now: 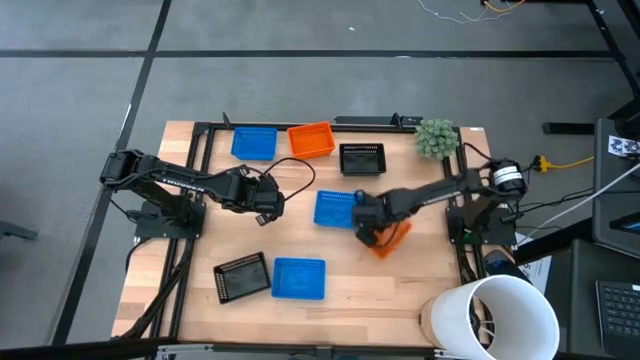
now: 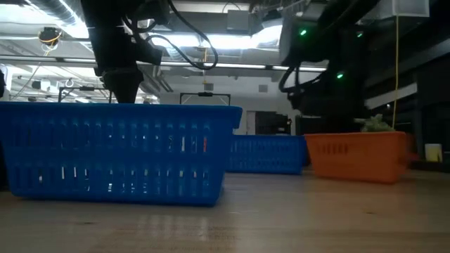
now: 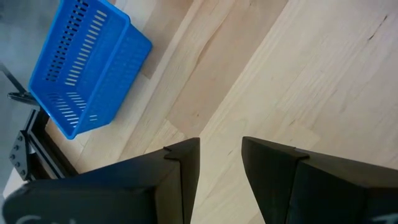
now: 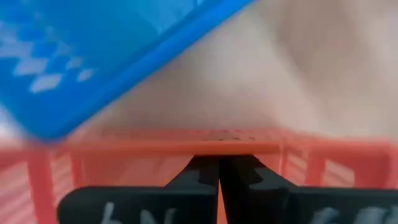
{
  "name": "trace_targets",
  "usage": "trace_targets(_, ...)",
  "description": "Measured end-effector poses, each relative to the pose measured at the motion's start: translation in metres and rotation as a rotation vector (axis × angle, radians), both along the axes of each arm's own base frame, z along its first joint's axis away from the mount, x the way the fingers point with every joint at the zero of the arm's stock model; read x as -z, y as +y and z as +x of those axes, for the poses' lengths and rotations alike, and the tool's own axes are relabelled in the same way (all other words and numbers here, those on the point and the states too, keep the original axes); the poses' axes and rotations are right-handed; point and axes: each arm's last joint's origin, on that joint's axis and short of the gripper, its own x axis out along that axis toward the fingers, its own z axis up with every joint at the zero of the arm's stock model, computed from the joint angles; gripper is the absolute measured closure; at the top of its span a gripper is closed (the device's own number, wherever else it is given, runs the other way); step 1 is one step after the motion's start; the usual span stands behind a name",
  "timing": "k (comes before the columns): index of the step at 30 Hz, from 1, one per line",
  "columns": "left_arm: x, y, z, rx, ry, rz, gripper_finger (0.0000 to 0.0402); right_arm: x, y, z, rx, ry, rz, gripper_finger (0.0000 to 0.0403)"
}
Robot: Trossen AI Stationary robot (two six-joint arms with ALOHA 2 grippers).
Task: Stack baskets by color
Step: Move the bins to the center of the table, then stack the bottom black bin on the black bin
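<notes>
On the wooden table [image 1: 200,250], the baskets lie mostly scattered as singles, so by my reading the sorting is barely begun. Far row, left to right: blue basket [image 1: 253,142], orange basket [image 1: 311,139], black basket [image 1: 362,158]. Centre: a second blue basket [image 1: 333,208], with the right gripper [image 1: 372,232] just beside it, fingers pressed together on the rim of an orange basket held tilted [image 1: 392,236]; the right wrist view shows that rim pinched between the fingers. Near edge: another black basket [image 1: 242,276] and a third blue basket [image 1: 299,278] side by side. Left gripper [image 1: 266,202] hangs over bare wood left of centre, fingers apart, holding nothing. No colour pile is visibly finished; whether any basket is already nested in another cannot be told. Also present: green plant [image 1: 436,137] at the far right, white bucket [image 1: 497,315] at the near right.
</notes>
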Motion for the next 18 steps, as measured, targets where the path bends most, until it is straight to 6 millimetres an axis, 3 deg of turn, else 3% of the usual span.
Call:
trace_targets(6, 0.000, 0.000, 0.000, 0.000, 0.000, 0.000, 0.0289, -0.004, -0.030, 0.022, -0.061, -0.200, -0.026, 0.0403)
trace_targets(11, 0.000, 0.000, 0.000, 0.000, 0.000, 0.000, 0.0289, -0.015, -0.030, 0.045, -0.159, -0.460, 0.027, 0.0403)
trace_targets(18, 0.000, 0.002, 0.000, -0.011, -0.002, 0.000, 0.0289, -0.038, -0.031, 0.069, -0.288, -0.771, -0.065, 0.0403)
